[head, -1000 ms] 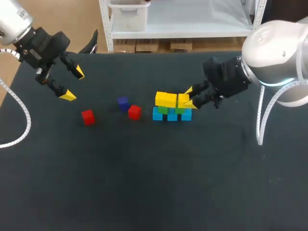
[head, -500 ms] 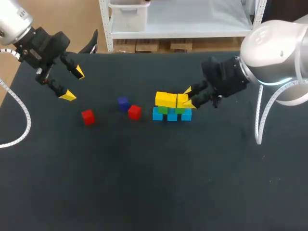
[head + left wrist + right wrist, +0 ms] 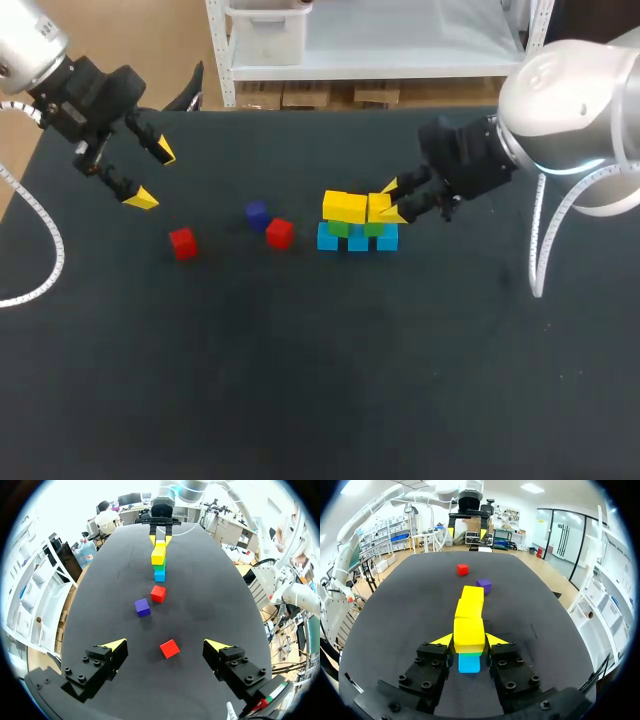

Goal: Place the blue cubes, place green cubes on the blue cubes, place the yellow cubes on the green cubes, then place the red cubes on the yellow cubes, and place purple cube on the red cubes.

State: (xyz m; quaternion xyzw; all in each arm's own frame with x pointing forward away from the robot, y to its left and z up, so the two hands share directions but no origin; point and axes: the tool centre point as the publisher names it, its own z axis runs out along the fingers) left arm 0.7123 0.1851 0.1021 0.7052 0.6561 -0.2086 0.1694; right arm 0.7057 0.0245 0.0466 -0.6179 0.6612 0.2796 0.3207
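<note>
A: Reaching in over the dark tabletop (image 3: 300,380) from the right, where does the right arm (image 3: 570,110) end up?

B: At the stack near the middle. The right gripper (image 3: 392,202) sits at the stack's right end. Its fingers are narrowed onto a yellow cube (image 3: 469,630), with one yellow tip pressed against each side.

A: And the left arm (image 3: 40,60)?

B: It hangs over the far left part of the tabletop. The left gripper (image 3: 153,176) is spread wide with nothing between its fingers, well apart from the stack.

A: How is the stack built?

B: Blue cubes (image 3: 357,240) stand in a row on the tabletop, with green cubes (image 3: 340,228) on top of them. Above those is the held yellow cube, with a second yellow cube (image 3: 345,206) just beside it.

A: The loose pieces?

B: They all lie left of the stack. The first red cube (image 3: 279,233) is near the stack, and the purple cube (image 3: 256,214) is just beside that one. The other red cube (image 3: 182,243) is farther left, nearer the left gripper.
</note>
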